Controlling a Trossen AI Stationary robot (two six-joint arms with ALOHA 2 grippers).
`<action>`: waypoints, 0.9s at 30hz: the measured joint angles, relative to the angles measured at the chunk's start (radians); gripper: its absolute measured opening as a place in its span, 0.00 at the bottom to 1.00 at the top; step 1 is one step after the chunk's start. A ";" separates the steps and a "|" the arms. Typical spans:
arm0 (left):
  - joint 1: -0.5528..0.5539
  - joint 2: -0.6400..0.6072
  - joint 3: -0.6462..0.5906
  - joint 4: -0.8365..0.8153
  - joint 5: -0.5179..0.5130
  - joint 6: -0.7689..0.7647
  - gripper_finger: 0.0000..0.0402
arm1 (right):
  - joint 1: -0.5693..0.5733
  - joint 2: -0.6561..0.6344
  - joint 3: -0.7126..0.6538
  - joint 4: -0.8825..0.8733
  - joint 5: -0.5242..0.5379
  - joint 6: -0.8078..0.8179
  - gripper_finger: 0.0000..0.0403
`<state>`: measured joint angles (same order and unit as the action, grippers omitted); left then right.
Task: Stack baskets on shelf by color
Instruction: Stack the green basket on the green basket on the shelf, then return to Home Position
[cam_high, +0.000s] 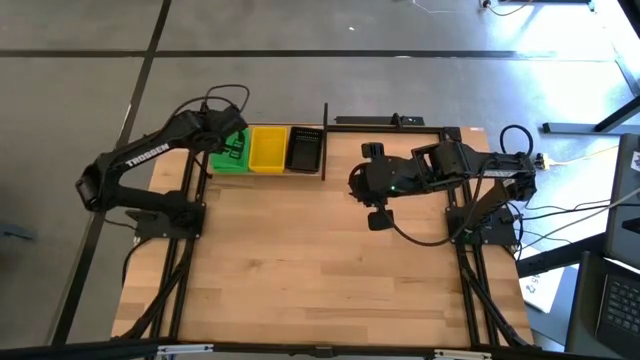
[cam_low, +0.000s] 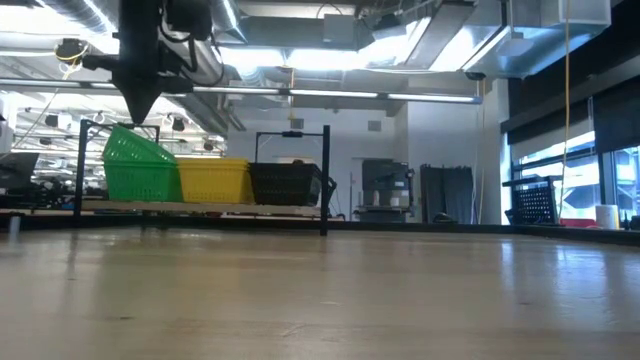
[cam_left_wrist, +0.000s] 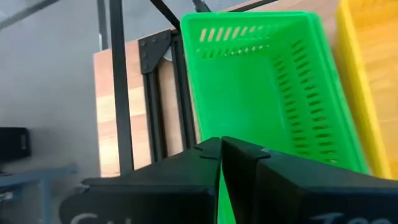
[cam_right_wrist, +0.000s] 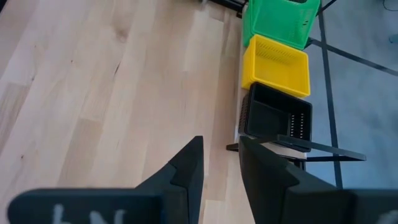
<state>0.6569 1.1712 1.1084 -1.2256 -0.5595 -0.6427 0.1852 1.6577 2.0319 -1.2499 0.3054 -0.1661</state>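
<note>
The shelf (cam_high: 268, 172) stands along the table's far edge, on its left half. It carries a row of baskets: green (cam_low: 140, 175) on the left, yellow (cam_low: 213, 181) in the middle, black (cam_low: 287, 183) on the right. A top green basket (cam_left_wrist: 273, 87) sits tilted on the green pile. My left gripper (cam_high: 232, 142) is above it, pointing down and shut on its wall. My right gripper (cam_high: 356, 183) hovers open over the table right of the shelf, touching nothing; its fingers point toward the baskets (cam_right_wrist: 277, 81). My left gripper (cam_left_wrist: 220, 151) holds the top green basket by a short end wall (cam_left_wrist: 219, 186), pinched between the two fingers. They come from above, pointing down (cam_low: 138, 110). The basket is tilted, its lower part resting in the green basket beneath (cam_low: 140, 185).
Black metal posts (cam_low: 326, 180) and rods frame the shelf; one post stands just right of the black basket. Bare wooden tabletop (cam_high: 320, 270) stretches from the shelf to the near edge. Both arm bases (cam_high: 165, 215) sit at the table's sides.
</note>
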 joint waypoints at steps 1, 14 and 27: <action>0.003 0.006 0.000 -0.001 -0.009 0.003 0.01 | 0.000 0.000 0.000 0.000 0.000 0.001 0.25; 0.076 0.068 0.000 -0.006 -0.004 0.086 0.00 | 0.000 0.000 0.000 0.000 0.000 0.002 0.25; 0.062 0.069 0.005 0.028 0.038 0.161 0.00 | 0.000 0.000 0.000 -0.002 0.031 -0.003 0.25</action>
<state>0.7186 1.2404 1.1138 -1.1975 -0.5211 -0.4821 0.1856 1.6573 2.0319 -1.2522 0.3368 -0.1693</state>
